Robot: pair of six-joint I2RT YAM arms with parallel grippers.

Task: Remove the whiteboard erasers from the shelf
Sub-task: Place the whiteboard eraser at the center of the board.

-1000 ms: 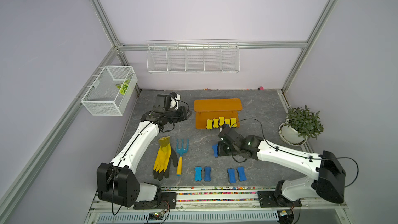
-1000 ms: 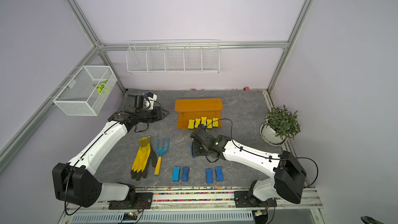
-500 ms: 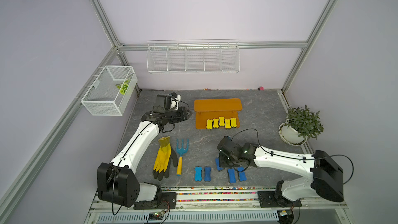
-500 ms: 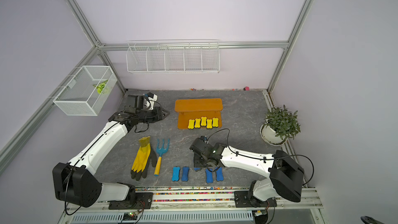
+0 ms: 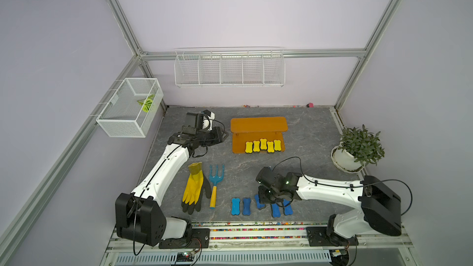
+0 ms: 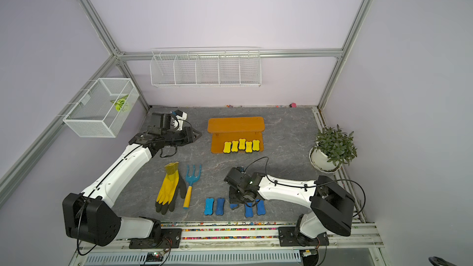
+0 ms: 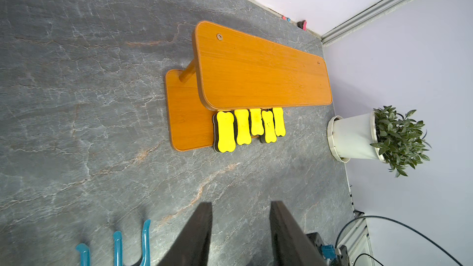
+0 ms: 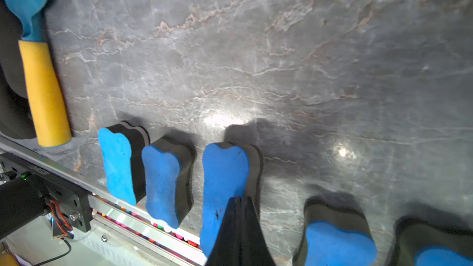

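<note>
While looking down from above, counted five yellow erasers (image 5: 263, 146) on the lower board of the shelf (image 5: 258, 124), packed side by side toward its right end, yellow faces up, reaching the board's front edge. Found five blue erasers (image 5: 235, 206) off the shelf, lying in a row on the gray tabletop (image 5: 307, 136) near its front rail, blue faces up over dark felt: two close together on the left, two close together on the right, one between the pairs. Spotted the right gripper (image 8: 239, 199) low over that middle blue eraser (image 8: 225, 172), jaws clenched tight, tips overlapping the eraser's blue top; could not tell whether touching it. Saw most of that eraser hidden under the gripper in the top right view. Located the left gripper (image 7: 240, 203) beside the shelf's left end, apart from it and aimed toward it, fingers spread, empty, bare tabletop showing through the gap. Noted a yellow glove (image 5: 193, 190) and a blue hand rake (image 5: 215, 181) lying just beside each other, left of the blue row, and a potted plant (image 5: 358, 149) near the tabletop's right edge.
</note>
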